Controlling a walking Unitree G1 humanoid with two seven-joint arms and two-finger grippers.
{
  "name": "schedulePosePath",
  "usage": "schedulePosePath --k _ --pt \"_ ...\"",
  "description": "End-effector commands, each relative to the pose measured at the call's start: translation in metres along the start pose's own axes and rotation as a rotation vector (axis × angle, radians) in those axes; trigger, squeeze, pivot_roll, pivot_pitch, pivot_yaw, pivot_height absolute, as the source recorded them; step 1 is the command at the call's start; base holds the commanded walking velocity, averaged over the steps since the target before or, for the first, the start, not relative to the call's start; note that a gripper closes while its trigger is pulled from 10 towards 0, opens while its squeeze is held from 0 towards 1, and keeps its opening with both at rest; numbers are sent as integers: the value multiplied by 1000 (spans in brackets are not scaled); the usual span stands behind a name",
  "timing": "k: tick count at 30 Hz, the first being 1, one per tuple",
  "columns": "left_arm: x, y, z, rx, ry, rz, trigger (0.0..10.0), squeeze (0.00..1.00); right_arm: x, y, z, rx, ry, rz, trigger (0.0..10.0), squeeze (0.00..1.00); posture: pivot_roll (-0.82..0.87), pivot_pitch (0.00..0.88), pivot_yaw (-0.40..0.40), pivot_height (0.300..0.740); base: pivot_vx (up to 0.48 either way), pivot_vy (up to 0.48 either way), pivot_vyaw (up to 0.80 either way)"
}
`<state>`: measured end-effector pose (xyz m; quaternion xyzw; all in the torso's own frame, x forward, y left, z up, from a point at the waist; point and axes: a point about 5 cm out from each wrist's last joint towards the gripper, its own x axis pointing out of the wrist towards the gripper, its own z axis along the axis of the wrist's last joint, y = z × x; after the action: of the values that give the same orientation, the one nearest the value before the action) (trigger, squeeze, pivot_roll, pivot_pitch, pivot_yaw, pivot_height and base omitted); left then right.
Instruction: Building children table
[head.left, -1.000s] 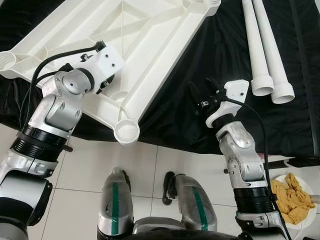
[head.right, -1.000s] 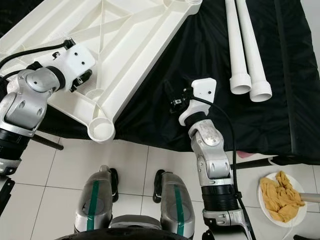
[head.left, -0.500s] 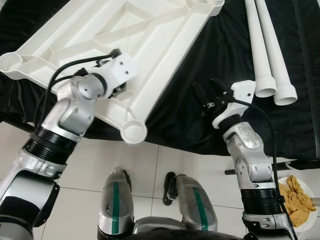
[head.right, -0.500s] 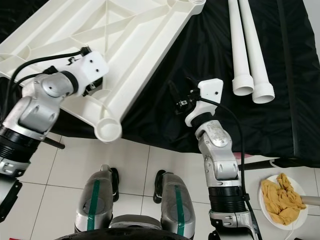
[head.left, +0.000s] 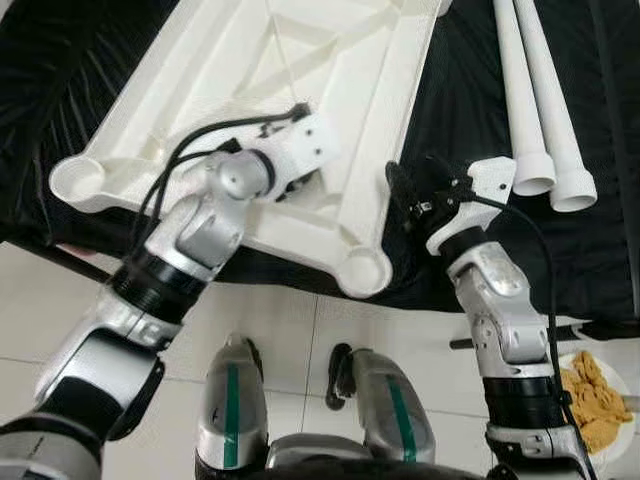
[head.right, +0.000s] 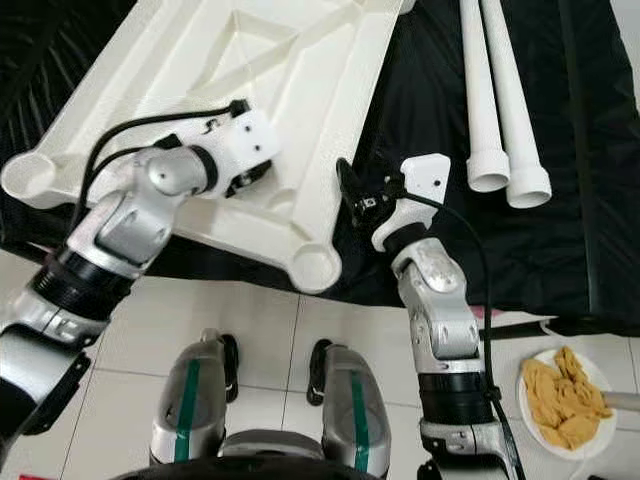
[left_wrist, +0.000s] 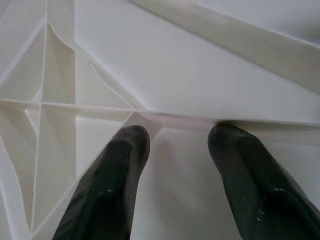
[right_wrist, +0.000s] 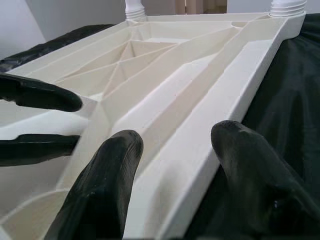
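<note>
From the head views, the upturned white tabletop (head.left: 300, 90) lies on black cloth, its long axis running away and rightward. The left claw (head.left: 300, 185) rests inside its ribbing; the right claw (head.left: 400, 190) sits at its right rim, nearer the two white legs (head.left: 535, 100) lying farther right. In the left wrist view, fingers (left_wrist: 107, 190) stand apart on one side of a rib. In the right wrist view, fingers (right_wrist: 100, 190) gape across the rim.

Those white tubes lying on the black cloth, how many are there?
2: one white tube and a second lie side by side on the black cloth, to the right of the tabletop. More may lie beyond the picture's edge.
</note>
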<state>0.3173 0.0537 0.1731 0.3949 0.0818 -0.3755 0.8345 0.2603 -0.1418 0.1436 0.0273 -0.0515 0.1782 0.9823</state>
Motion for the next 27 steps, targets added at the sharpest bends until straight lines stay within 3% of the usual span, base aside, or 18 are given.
schedulePosePath --k 1,8,14,18,23,27 --pt "2 3 9 26 -25 30 10000 0 -1 -1 1 1 5 -5 10000 0 42 118 -30 740 0 0 0" --pt "-2 17 4 33 -13 67 10000 0 -1 0 1 6 1 -13 10000 0 40 118 -29 740 0 0 0" --pt "-29 36 -2 -34 -124 75 10000 0 1 -4 2 9 -21 -46 10000 0 49 114 -31 740 0 0 0" --pt "-38 35 -3 -81 -187 38 10000 0 2 -4 2 11 -21 -48 10000 0 53 113 -33 740 0 0 0" --pt "-63 8 -7 -83 -299 -192 10000 0 5 -4 1 13 -19 -28 10000 0 71 112 -43 740 0 0 0" --pt "-65 4 -8 -88 -306 -227 10000 0 5 -4 1 15 -19 -24 10000 0 75 112 -45 740 0 0 0"
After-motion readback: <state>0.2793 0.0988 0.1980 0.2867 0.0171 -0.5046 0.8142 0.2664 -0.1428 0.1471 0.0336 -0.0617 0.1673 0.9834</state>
